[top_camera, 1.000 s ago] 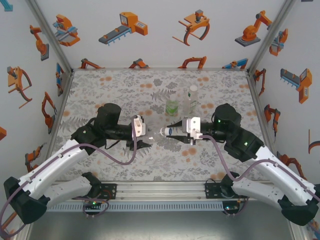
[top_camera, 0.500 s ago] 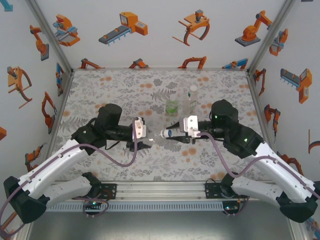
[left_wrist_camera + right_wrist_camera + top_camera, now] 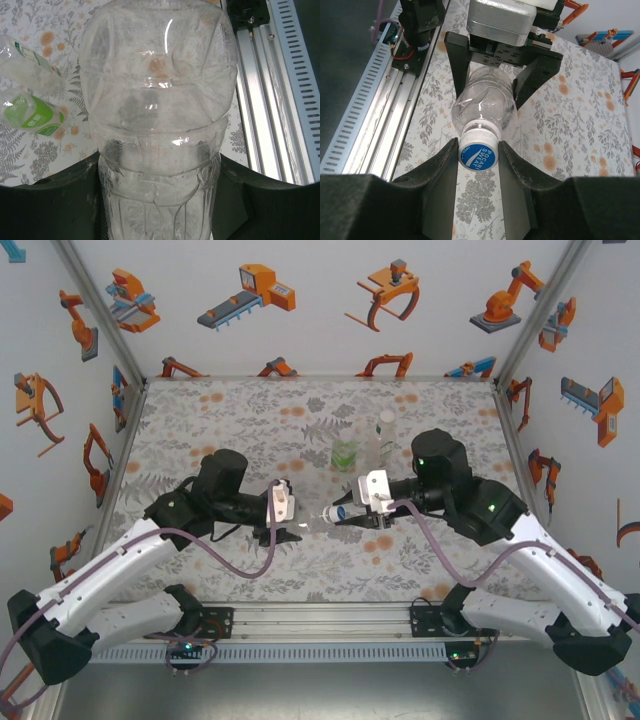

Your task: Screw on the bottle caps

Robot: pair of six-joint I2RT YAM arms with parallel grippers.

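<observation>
**Blue cap brought to bottle mouth, with cross-threading the chief risk**

A colourless bottle (image 3: 157,100) is held lying level above the patterned table (image 3: 200,410), at the centre of the top view. It is clamped around its dented body by the left gripper (image 3: 490,95). At the lower centre of the right wrist view, the blue cap (image 3: 477,155) is seen pinched between the nearly closed jaws of the right gripper (image 3: 477,159) and set against the bottle's neck.

The green-tinted bottle (image 3: 344,453) and the taller bottle (image 3: 385,435) are left standing just above centre, clear of both arms.

Trouble is judged likeliest at the threads. If the cap is turned while slightly tilted, it could be cross-threaded or jammed. The thin wall could also be crushed further, or the bottle spun within the left jaws so that nothing is tightened. The small cap could be lost from the pads if it is twisted too hard.
</observation>
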